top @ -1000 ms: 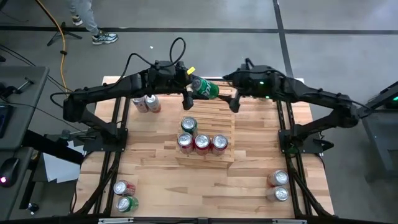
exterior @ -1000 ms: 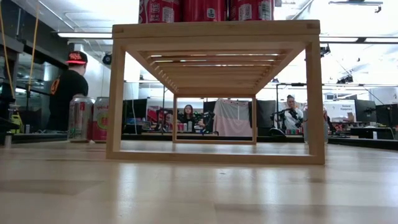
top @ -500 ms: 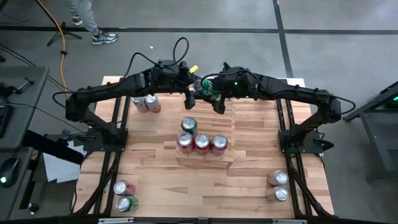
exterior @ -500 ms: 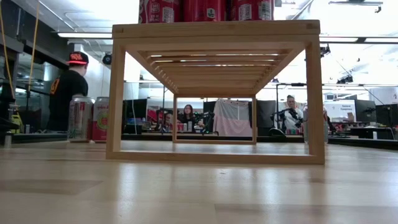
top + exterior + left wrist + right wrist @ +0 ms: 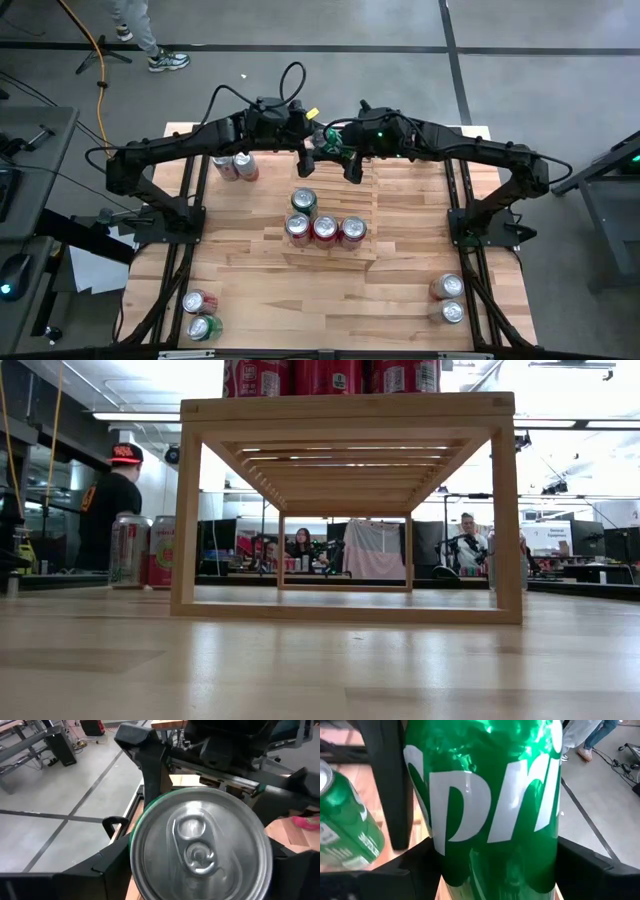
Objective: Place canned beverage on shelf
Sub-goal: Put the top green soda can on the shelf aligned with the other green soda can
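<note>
A green can (image 5: 334, 141) hangs on its side above the far part of the pale slatted shelf (image 5: 345, 180). My two grippers meet on it. My left gripper (image 5: 320, 144) comes from the table's left and is opening to let go of the can. The can's silver top (image 5: 200, 845) faces that wrist. From the right, my right gripper (image 5: 343, 152) reaches in and is shut on it. The can's lettered wall (image 5: 490, 795) fills the right wrist view. On the shelf stand another green can (image 5: 303, 201) and three red cans (image 5: 325, 229). My left gripper has the green can between its two fingers, at the wall just below the top rim (image 5: 136, 845). The fingers lie along the can and slant down from the table's left. The can is lifted clear of the shelf, lying nearly level. My right gripper pinches the can's lettered wall (image 5: 442, 852) between its two fingers. The fingers lie across the can and slant down from the table's right. The can stays clear of the shelf.
Two cans (image 5: 232, 166) stand on the table at the far left, two (image 5: 200, 314) at the near left corner and two (image 5: 449, 299) at the near right. In the low view the shelf's frame (image 5: 350, 405) spans the middle. People stand in the room behind.
My right gripper has moved toward the table's left and slightly down, up to the green can held by my left gripper. Its fingers now stand on the can's sides. The can and my left gripper have stayed in place above the shelf.
</note>
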Tool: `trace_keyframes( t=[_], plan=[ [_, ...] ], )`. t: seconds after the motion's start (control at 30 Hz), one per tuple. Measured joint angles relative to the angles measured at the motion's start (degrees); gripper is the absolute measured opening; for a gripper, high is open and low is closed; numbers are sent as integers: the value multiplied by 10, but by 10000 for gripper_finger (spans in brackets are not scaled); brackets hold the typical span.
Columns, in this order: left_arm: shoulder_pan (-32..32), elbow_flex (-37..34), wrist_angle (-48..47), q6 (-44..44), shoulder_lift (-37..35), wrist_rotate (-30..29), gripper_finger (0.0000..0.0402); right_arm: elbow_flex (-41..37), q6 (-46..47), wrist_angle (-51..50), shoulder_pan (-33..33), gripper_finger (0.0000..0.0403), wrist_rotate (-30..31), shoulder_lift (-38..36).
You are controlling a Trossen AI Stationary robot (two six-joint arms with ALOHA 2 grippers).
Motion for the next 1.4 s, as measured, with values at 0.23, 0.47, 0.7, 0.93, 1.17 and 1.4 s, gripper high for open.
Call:
trace_keyframes(
  t=[0.23, 0.47, 0.7, 0.93, 1.17, 1.4],
  plan=[
    [2, 47, -67, -2, -13, -6, 258, -1, -38, -66, -1, 291, 71, -25],
    [26, 58, -110, -71, -45, -22, 259, -6, 10, -135, -1, 291, 99, -81],
    [29, -90, 72, -177, -73, -10, 259, -115, 102, -74, 1, 291, 100, -162],
    [24, -181, 313, -308, -73, -13, 259, -256, 181, 216, 38, 291, 155, -191],
    [13, -183, 334, -301, -72, -42, 259, -219, 147, 303, 70, 291, 312, -111],
    [-9, -183, 351, -250, -71, -94, 259, -144, 126, 302, 76, 291, 343, -27]
  ],
)
